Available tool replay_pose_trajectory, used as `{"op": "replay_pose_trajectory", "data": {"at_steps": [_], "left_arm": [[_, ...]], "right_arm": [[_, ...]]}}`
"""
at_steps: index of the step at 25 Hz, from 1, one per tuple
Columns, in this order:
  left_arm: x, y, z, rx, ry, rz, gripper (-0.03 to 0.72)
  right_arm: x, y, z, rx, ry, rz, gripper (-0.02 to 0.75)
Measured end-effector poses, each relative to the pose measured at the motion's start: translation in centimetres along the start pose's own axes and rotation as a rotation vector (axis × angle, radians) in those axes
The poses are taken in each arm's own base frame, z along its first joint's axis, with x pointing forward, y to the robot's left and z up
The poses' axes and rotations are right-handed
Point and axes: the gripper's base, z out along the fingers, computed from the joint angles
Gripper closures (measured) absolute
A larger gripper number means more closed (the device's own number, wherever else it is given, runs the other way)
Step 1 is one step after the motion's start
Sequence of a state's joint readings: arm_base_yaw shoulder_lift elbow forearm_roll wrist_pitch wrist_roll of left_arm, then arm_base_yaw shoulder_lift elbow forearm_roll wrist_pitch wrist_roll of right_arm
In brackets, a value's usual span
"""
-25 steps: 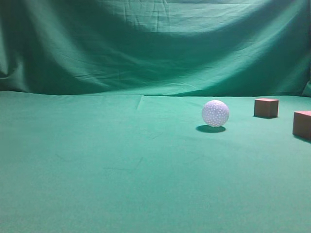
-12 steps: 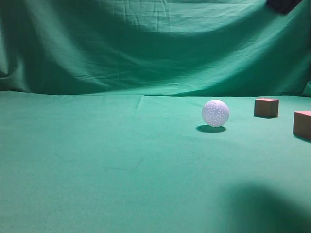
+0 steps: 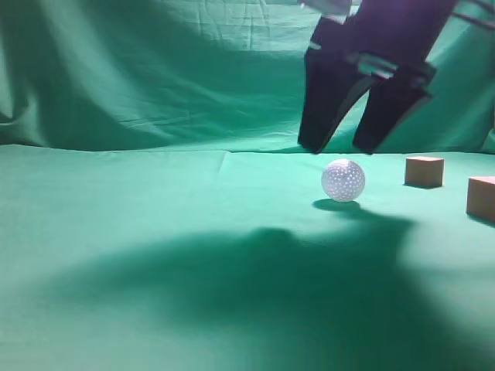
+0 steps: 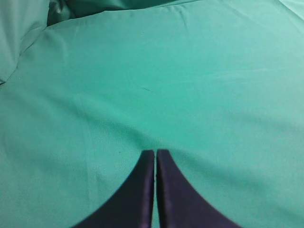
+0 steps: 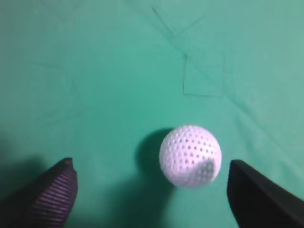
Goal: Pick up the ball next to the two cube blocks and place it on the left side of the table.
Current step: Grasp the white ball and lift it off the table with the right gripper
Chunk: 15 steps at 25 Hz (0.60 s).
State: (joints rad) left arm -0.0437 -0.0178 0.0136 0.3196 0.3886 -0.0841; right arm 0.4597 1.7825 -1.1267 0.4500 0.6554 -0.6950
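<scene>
Ball (image 3: 343, 180) on the table (image 3: 155, 255), two cube blocks (image 3: 425, 171) to its right, right tool (image 3: 344, 147) just above the ball

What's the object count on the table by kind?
Golf ball: 1, white
Cube blocks: 2, reddish-brown, one further back, one at the right edge
Total: 3 loose objects on the green table
</scene>
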Motion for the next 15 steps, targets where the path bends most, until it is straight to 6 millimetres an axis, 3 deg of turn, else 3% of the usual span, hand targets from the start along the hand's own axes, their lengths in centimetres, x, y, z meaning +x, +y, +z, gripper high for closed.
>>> {"op": "replay_pose_trajectory", "data": {"at_steps": [5,11,15], "left_arm": [[0.0,0.0,0.0,0.000,0.000,0.000,0.688],[0.0,0.0,0.0,0.000,0.000,0.000,0.688],[0.0,0.0,0.0,0.000,0.000,0.000,0.688]], "right_arm": [[-0.9,-1.1,2.4,0.009,0.003,0.012,0.155],[-0.8,-1.5,3.5,0.026,0.019,-0.001,0.409],[-0.8,-1.9,3.3,0.062,0.030,-0.056,0.423]]}}
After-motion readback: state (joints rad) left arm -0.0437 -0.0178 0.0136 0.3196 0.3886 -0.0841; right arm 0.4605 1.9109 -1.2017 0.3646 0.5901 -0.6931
